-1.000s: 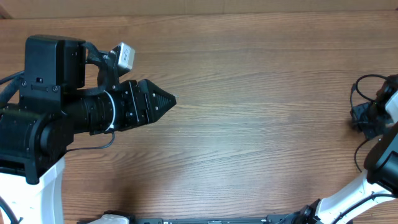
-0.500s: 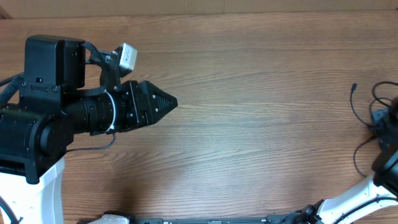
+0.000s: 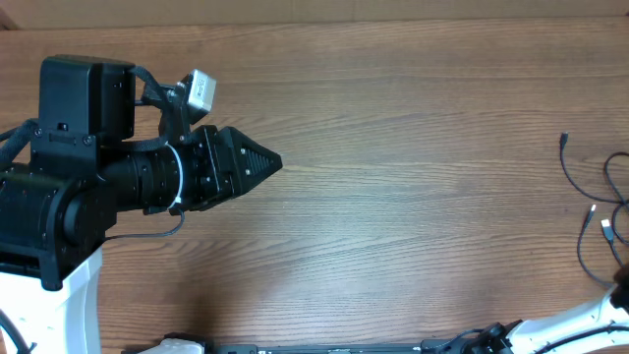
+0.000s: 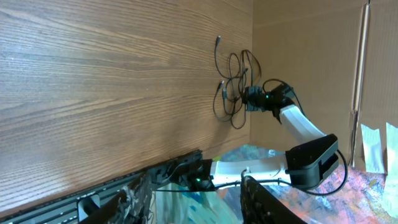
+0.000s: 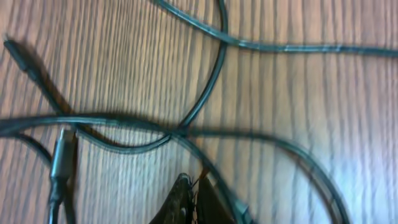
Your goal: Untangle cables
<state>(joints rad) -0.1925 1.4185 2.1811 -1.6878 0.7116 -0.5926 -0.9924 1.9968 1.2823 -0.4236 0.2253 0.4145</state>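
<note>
Several thin black cables [image 3: 574, 179] lie loosely looped at the table's far right edge, with small plug ends [image 3: 563, 139] and silvery tips [image 3: 606, 230]. They also show in the left wrist view [image 4: 231, 87], far off. My right gripper [image 5: 194, 183] is out of the overhead view. In its wrist view its fingers are pressed together at a crossing of the cables [image 5: 205, 93], and one black cord runs right at the tips. A plug [image 5: 61, 155] lies to its left. My left gripper [image 3: 277, 160] hovers at the left, turned on its side, open and empty [image 4: 196, 190].
My left arm's bulky black body [image 3: 88, 187] fills the left side. My right arm's white link [image 3: 580, 320] shows at the bottom right corner. The right gripper [image 4: 254, 98] sits at the table edge beside a brown cardboard wall [image 4: 298, 43].
My right gripper has moved right, out of the overhead view, drawing the cables with it. The bundle has spread out along the right edge. The left arm has hardly moved.
</note>
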